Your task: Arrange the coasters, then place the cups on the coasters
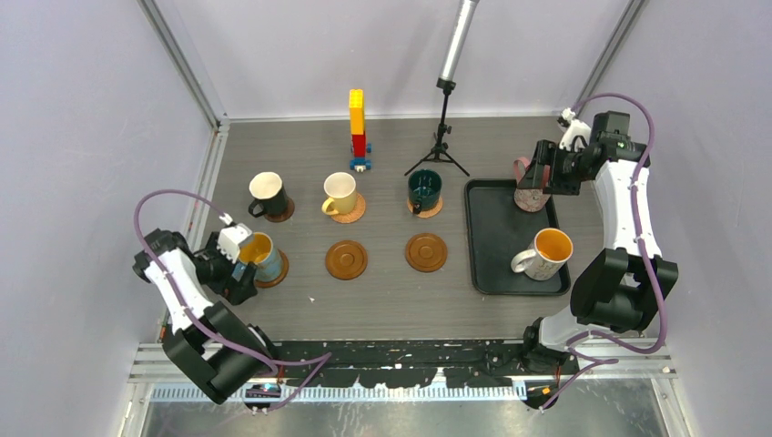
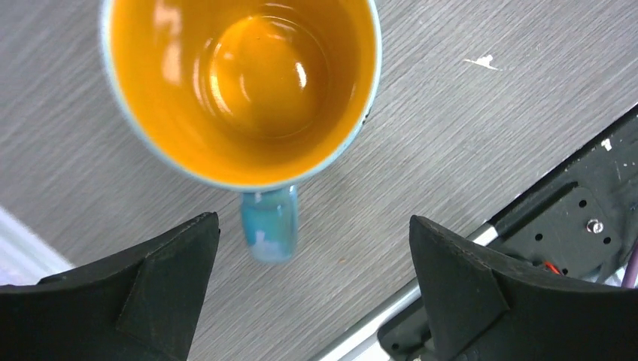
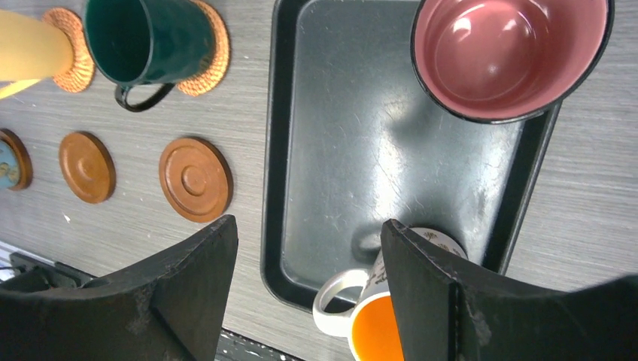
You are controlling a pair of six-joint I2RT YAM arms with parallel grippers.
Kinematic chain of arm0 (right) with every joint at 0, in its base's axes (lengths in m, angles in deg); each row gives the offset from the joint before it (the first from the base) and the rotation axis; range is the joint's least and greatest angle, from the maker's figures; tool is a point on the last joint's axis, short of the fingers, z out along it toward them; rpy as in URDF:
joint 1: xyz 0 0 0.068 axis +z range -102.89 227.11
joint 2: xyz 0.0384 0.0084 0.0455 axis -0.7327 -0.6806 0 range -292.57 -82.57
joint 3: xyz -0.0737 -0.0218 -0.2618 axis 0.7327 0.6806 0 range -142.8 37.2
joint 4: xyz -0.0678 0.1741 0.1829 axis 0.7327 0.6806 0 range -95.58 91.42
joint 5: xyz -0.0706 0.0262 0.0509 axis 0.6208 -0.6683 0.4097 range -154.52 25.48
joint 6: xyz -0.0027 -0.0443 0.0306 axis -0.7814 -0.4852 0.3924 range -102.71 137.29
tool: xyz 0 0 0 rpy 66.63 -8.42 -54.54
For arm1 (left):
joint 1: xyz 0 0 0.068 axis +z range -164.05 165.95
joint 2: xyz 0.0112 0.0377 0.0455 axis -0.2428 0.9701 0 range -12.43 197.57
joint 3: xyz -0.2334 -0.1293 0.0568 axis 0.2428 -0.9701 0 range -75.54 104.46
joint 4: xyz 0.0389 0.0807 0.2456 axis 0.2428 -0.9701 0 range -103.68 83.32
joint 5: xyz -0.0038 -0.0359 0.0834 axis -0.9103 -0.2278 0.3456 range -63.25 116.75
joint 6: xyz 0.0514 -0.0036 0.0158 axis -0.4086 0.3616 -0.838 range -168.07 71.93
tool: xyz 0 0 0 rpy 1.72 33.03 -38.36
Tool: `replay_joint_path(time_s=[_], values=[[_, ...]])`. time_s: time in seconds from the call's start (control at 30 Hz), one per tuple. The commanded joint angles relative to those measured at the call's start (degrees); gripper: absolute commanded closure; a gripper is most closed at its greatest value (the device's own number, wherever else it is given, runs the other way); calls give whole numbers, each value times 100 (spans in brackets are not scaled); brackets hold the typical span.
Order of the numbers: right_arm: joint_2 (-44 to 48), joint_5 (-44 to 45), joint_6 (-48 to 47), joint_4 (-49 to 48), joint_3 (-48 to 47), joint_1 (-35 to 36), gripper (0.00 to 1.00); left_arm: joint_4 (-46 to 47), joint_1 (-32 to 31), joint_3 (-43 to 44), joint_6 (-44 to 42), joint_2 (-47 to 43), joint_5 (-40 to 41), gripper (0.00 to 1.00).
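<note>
At the worktop's (image 1: 391, 296) left edge, the left gripper (image 2: 312, 226) is hanging released astride the light blue cup's (image 2: 241, 90) handle (image 2: 268, 233); backing straight off is looking wisest.

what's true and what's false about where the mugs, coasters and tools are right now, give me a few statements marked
1. Two bare coasters lie in the near row. True.
2. The dark green mug sits in the black tray. False: it stands on a woven coaster left of the tray.
3. The pink mug and the white-patterned mug are both in the tray. True.
4. The left tool is clamped on the light blue mug. False: its fingers stand wide apart, with the mug's handle between them, untouched.
</note>
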Motion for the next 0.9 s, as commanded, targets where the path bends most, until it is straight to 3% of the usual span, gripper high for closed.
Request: replay_joint_path(time_s=[0.0,0.17,0.43,0.57,0.67,0.77,0.87], values=[[199,348,-564,565,-314,21,26,-940,-154,851,-441,-25,148,0],[179,658,-867,1127,-458,109,26,-1107,-912,1865,654,224,354,0],[368,1500,-2007,1756,142,813,26,-190,-3251,3281,3167,767,1055,0],[451,1681,-2285,1716,253,955,26,285,-4794,3592,4167,1074,1401,0],[329,1704,-1853,1502,43,932,26,1088,-6079,3457,5040,1254,1762,0],[-101,1382,-1262,1527,-468,574,26,1676,-7373,3598,5637,1768,2036,0],[-463,1214,-1006,1665,-1049,116,26,1884,-8422,4313,6026,2725,2083,0]])
